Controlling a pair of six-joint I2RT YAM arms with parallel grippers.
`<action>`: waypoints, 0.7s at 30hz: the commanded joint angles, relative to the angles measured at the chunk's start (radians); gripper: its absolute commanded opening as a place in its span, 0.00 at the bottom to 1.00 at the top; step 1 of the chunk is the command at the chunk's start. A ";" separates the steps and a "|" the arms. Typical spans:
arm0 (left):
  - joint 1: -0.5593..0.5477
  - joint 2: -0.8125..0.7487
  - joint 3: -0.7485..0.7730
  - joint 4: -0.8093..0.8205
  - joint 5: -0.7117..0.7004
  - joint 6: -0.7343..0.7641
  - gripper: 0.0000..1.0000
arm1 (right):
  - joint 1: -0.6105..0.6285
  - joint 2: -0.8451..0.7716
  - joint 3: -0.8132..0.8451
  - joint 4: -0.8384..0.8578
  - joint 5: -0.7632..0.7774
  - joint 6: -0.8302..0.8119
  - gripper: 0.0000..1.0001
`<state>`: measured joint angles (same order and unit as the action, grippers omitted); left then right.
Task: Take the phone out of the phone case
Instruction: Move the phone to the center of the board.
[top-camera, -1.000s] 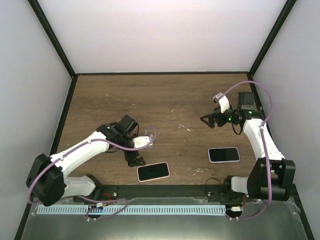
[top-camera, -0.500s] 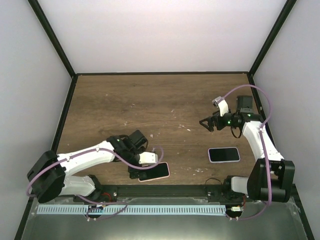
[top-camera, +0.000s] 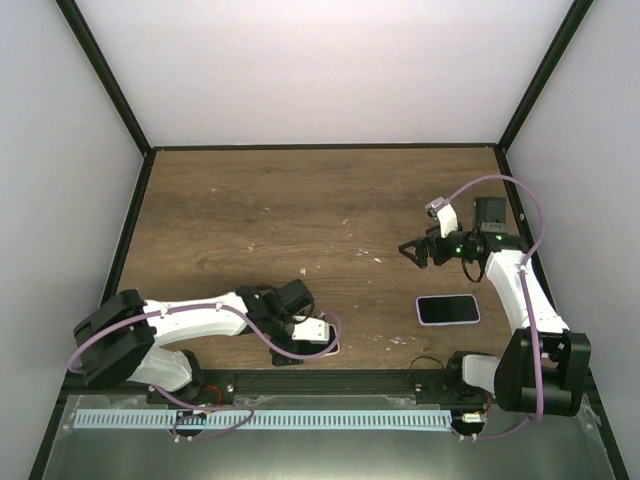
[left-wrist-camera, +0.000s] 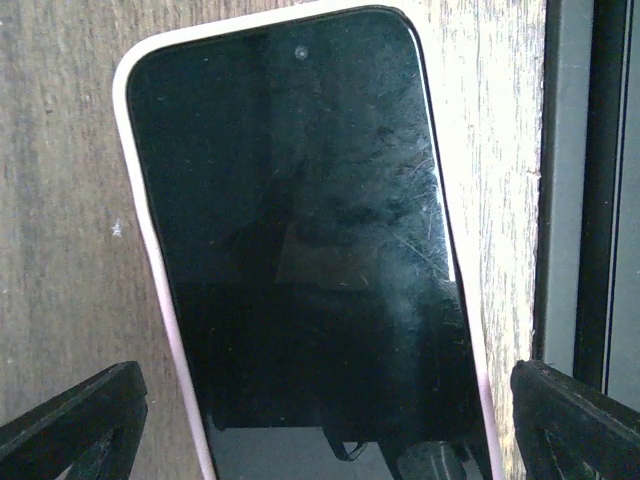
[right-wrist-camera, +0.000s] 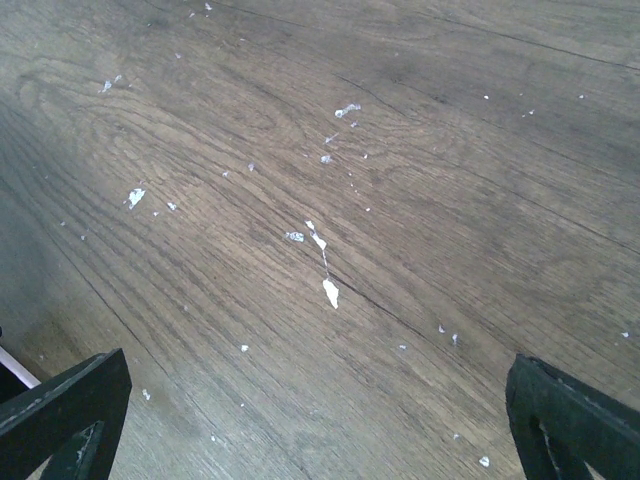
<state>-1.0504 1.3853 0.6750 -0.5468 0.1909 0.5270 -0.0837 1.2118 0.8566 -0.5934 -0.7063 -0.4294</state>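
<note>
- Pink soft case (left-wrist-camera: 148, 250) w/ black glass-fronted phone (left-wrist-camera: 300, 230) seated in it lies flat, screen up, on brown wood-grain table (top-camera: 300, 200). It sits at the near edge, just beside black edge rail (left-wrist-camera: 590, 200).
- L gripper (top-camera: 298, 345) hangs right above it. Its fingers (left-wrist-camera: 70, 420) are spread as wide as they go, one each side of the case's long edges, not touching, holding nothing.
- R gripper (top-camera: 415, 250) hovers well apart over bare wood, fingers (right-wrist-camera: 60, 410) equally wide, empty.
- Risk: closing across the case sides pinches phone + case together, so both would lift as one and nothing separates. Prob needs the other arm to pin or peel.
- Risk: phone sits slightly skewed btwn the fingers in L wrist cam, so an uneven close could spin it or shove it toward the rail.
- Risk: glass looks slick and the rim flexible. Pads may slip, or a freed corner may snap back in.
- Risk: second dark flat phone (top-camera: 448, 310) lies on R side, so a target mix-up is poss.
- L wrist cam shows the rim wrapping the screen, plus smudges and finger clearance. Top cam hides most of this under the arm.
- Top cam alone shows both arms and the whole second phone.
- R wrist cam gives wood w/ white flecks (right-wrist-camera: 325, 290) and a sliver of a phone's edge.
</note>
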 joint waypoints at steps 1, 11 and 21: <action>-0.020 0.015 -0.014 0.043 -0.004 -0.040 1.00 | 0.001 -0.024 -0.015 0.011 0.002 0.011 1.00; -0.022 0.076 -0.037 0.122 -0.218 -0.107 1.00 | 0.001 -0.036 -0.026 0.022 0.012 0.016 1.00; 0.098 0.128 0.074 0.121 -0.235 -0.144 0.69 | 0.001 -0.013 -0.020 0.080 0.084 0.140 1.00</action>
<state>-1.0012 1.4742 0.7052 -0.4206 -0.0105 0.3981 -0.0837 1.1957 0.8303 -0.5636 -0.6643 -0.3824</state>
